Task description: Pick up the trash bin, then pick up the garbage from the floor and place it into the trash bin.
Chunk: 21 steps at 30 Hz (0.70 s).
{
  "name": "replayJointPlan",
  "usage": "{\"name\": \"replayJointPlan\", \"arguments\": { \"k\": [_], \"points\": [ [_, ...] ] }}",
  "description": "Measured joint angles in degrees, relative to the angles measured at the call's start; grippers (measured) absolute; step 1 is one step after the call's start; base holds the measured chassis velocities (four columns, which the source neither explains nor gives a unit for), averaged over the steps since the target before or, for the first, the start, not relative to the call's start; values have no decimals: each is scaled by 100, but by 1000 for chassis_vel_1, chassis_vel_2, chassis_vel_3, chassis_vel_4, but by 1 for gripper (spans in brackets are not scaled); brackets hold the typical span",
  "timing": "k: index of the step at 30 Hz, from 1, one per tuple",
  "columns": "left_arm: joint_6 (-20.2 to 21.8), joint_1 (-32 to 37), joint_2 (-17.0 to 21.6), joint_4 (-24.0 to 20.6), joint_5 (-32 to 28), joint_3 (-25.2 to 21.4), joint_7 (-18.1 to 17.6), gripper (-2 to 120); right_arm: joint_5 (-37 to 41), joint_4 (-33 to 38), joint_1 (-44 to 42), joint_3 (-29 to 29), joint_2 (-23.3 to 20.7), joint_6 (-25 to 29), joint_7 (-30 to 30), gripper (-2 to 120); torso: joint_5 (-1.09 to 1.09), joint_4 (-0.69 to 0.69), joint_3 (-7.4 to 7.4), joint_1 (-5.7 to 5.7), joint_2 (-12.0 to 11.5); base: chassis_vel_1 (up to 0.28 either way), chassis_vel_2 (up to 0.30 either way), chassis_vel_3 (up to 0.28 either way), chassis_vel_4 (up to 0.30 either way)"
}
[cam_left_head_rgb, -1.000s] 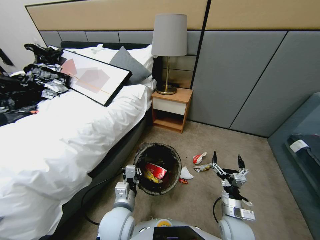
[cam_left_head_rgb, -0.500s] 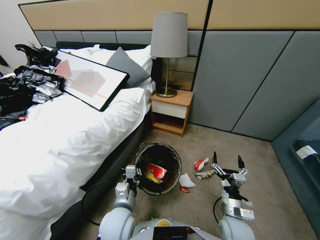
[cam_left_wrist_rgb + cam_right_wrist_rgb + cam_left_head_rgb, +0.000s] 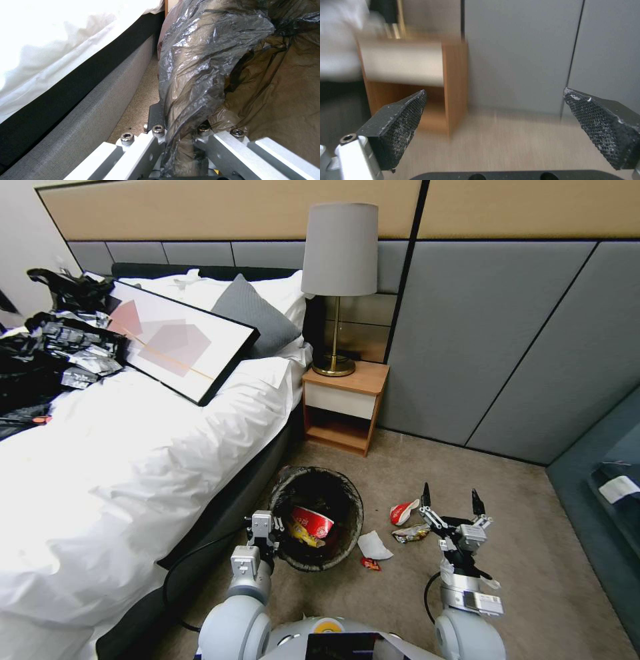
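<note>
My left gripper (image 3: 265,532) is clamped on the rim of the bin (image 3: 319,517), pinching liner and lip together; the wrist view shows black bag (image 3: 200,65) bunched between the jaws. My right gripper (image 3: 450,505) hangs wide open above the carpet (image 3: 533,553), fingers pointing toward the wall.

The bin sits beside the bed (image 3: 133,447), with a red cup (image 3: 310,521) already inside. It looks light and fairly stiff, but I judge the liner slippery, so the hold on the lip should stay firm.

The litter lies between bin and right gripper: a red-and-white wrapper (image 3: 402,511), a foil packet (image 3: 411,533), a tissue (image 3: 373,545) and a small red scrap (image 3: 370,563). All look thin, soft and flat; I'd pinch each at a raised edge or crumple.

The nightstand (image 3: 343,407) has the lamp (image 3: 339,287) on it. A black cable (image 3: 175,573) runs near my left arm and could snag.
</note>
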Motion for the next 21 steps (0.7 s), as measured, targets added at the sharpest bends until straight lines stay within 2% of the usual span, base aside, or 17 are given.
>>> {"name": "replayJointPlan", "arguments": {
  "k": [1, 2, 5, 6, 9, 10, 17, 18, 21],
  "points": [
    [-3, 4, 0, -5, 0, 3, -1, 0, 115, -45, 67, -16, -70, -494, 87, 100, -2, -1, 0, 0, 0, 0, 0, 0, 0],
    [-3, 4, 0, -5, 0, 3, -1, 0, 115, -45, 67, -16, -70, -494, 87, 100, -2, -1, 0, 0, 0, 0, 0, 0, 0],
    [-7, 4, -1, -11, 0, 6, -2, 0, 332, -446, 409, -57, -178, -1350, 287, 100, 0, -3, 0, 0, 0, 0, 0, 0, 0],
    [-7, 4, -1, -11, 0, 6, -2, 0, 332, -446, 409, -57, -178, -1350, 287, 100, 0, -3, 0, 0, 0, 0, 0, 0, 0],
    [-9, -8, -2, -11, 1, 6, -4, 0, 597, -1037, 838, -118, -274, -1814, 340, 100, 0, 0, 0, 0, 0, 0, 0, 0, 0],
    [-9, -8, -2, -11, 1, 6, -4, 0, 597, -1037, 838, -118, -274, -1814, 340, 100, 0, 0, 0, 0, 0, 0, 0, 0, 0],
    [-11, -15, -3, 2, 1, -7, -12, 0, 1068, -2266, 1583, -267, -388, -2344, 366, 100, 0, -1, 0, 0, 0, 0, 0, 0, 0],
    [-11, -15, -3, 2, 1, -7, -12, 0, 1068, -2266, 1583, -267, -388, -2344, 366, 100, 0, -1, 0, 0, 0, 0, 0, 0, 0],
    [-11, -7, -14, 2, 0, -11, -13, 0, 1165, -2876, 1874, -331, -398, -2406, 366, 100, 0, -1, 0, 0, 0, 0, 0, 0, 0]
  ]
}}
